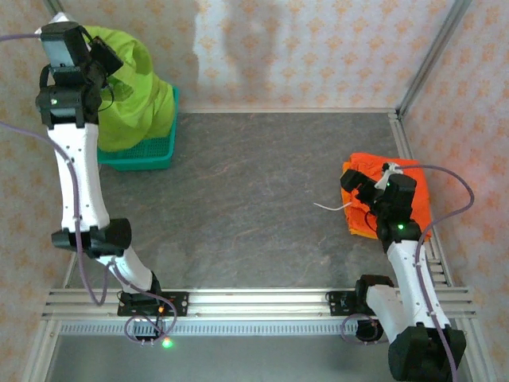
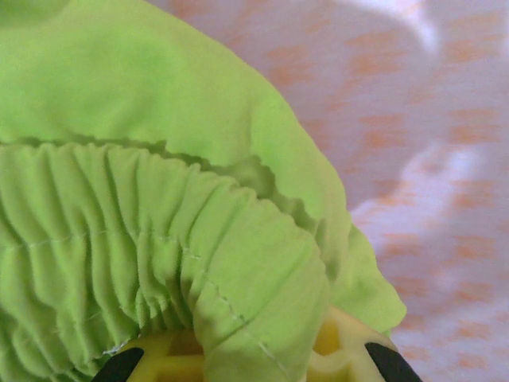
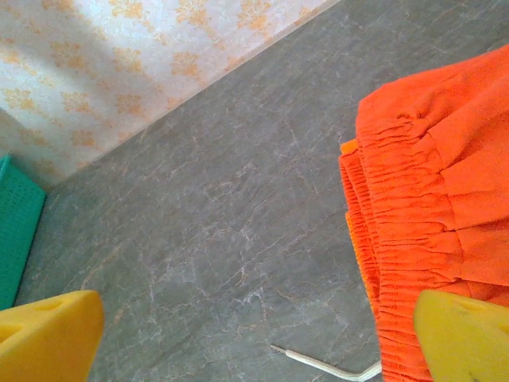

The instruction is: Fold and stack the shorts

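Observation:
My left gripper (image 1: 102, 57) is raised at the back left and shut on the lime green shorts (image 1: 137, 87), which hang down over the basket. In the left wrist view the gathered waist of the green shorts (image 2: 159, 207) is bunched between the yellow fingers (image 2: 343, 350). Folded orange shorts (image 1: 413, 191) lie at the table's right edge. My right gripper (image 1: 359, 187) hovers open above their left edge. The right wrist view shows the orange shorts' waistband (image 3: 413, 207) beside the right-hand finger (image 3: 465, 338), with bare table between the jaws.
A teal mesh basket (image 1: 155, 153) stands at the back left under the green shorts, and its corner (image 3: 14, 231) shows in the right wrist view. A white drawstring (image 1: 330, 208) trails left from the orange shorts. Patterned walls close off the back and sides.

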Robot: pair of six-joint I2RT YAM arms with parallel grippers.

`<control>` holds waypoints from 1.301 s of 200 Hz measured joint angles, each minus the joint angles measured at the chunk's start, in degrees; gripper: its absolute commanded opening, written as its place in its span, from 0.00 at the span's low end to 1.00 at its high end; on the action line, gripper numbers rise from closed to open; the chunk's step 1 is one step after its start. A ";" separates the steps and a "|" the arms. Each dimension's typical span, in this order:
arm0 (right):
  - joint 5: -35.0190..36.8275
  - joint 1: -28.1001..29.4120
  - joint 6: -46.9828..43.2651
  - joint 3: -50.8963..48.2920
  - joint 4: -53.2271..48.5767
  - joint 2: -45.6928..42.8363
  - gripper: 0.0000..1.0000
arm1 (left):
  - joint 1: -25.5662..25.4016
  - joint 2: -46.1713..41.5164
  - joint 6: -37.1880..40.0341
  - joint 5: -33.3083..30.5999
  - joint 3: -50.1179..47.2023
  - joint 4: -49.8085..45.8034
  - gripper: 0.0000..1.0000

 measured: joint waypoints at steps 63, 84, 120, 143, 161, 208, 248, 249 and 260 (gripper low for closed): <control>-0.63 0.00 0.26 0.00 -0.02 -0.09 0.99 | -20.22 -10.19 10.01 -5.81 -2.25 2.99 0.00; -0.87 0.00 0.79 -0.07 0.07 -0.09 0.99 | -28.41 -14.16 12.68 -10.19 -10.23 5.55 0.00; -1.05 0.00 2.80 -2.05 0.68 -0.09 0.99 | -39.30 -18.56 16.22 -20.68 -29.64 11.67 0.00; -1.22 0.00 3.91 -2.99 0.68 -0.02 0.99 | -40.63 -16.11 15.72 -27.19 -36.79 11.93 0.00; -1.51 0.00 4.20 -2.99 0.81 -0.02 0.99 | -40.57 -11.58 15.08 -32.17 -36.79 11.17 0.00; -2.12 0.00 4.61 -2.99 0.85 0.00 0.99 | -40.22 10.03 15.39 -41.46 -7.13 -0.02 0.01; -2.14 0.00 5.05 -2.99 0.85 0.00 0.99 | -41.03 17.09 15.32 -46.64 9.53 -5.14 0.04; -2.14 0.00 5.07 -2.99 0.85 0.00 0.99 | -41.05 17.07 15.32 -46.77 9.46 -5.16 0.04; -2.14 0.00 5.20 -2.99 0.85 0.00 0.99 | -42.45 15.52 15.26 -48.61 6.19 -4.39 0.08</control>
